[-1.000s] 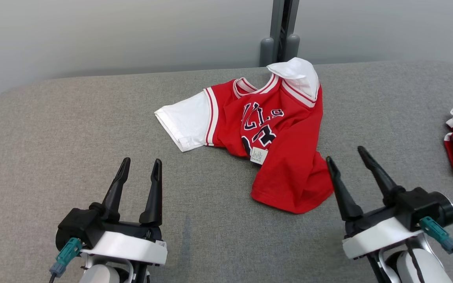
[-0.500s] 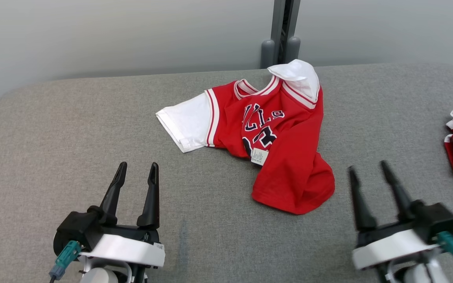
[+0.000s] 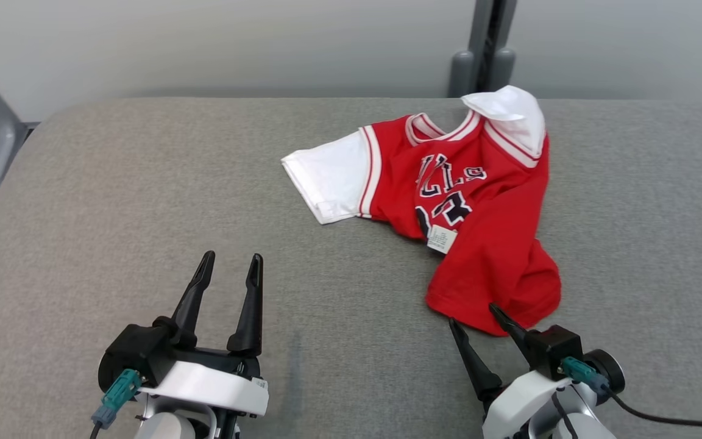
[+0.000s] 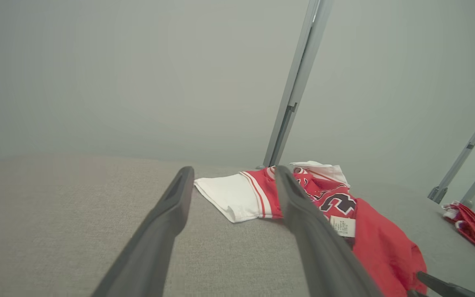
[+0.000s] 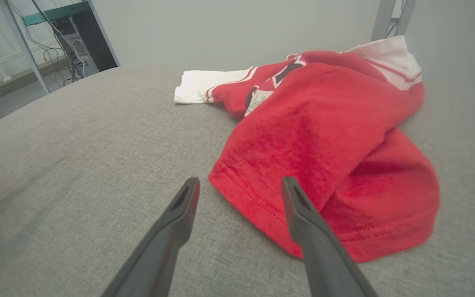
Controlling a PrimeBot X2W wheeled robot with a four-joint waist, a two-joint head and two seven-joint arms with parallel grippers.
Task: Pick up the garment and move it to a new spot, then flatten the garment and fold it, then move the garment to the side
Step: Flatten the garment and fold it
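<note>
Garment (image 3: 479, 201), a red jersey with white sleeves and dark lettering, lies crumpled just right of the centre of a grey fabric-covered table (image 3: 113, 183), one white sleeve flat to its left. The right gripper (image 3: 471, 314) sits at its near red hem, fingers spread and empty, while the left gripper (image 3: 232, 256), equally spread and empty, hovers over bare fabric well apart from it. Behind the table stand a plain pale wall (image 3: 205, 42) and a grey post (image 3: 488, 49), and a second red cloth (image 4: 474, 231) lies further right.
</note>
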